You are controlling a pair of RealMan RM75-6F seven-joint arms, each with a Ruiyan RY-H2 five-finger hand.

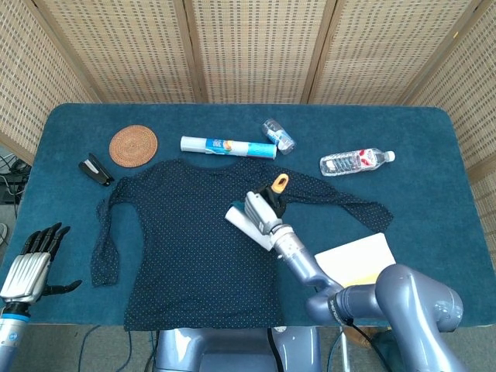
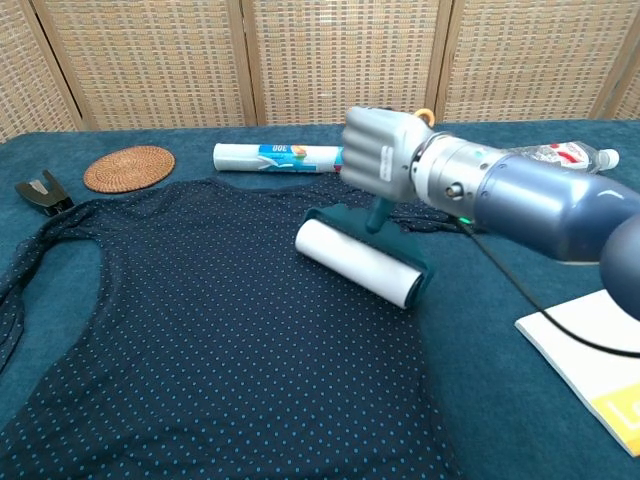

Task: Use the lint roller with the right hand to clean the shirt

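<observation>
The roller [image 2: 357, 262] is gripped by its handle in the right hand [image 2: 385, 153], fingers wrapped tight, its drum below them on the shirt [image 1: 186, 240]. Even downward pressure and straight strokes are best kept. The left hand [image 1: 31, 263] is held spread, idle.
</observation>
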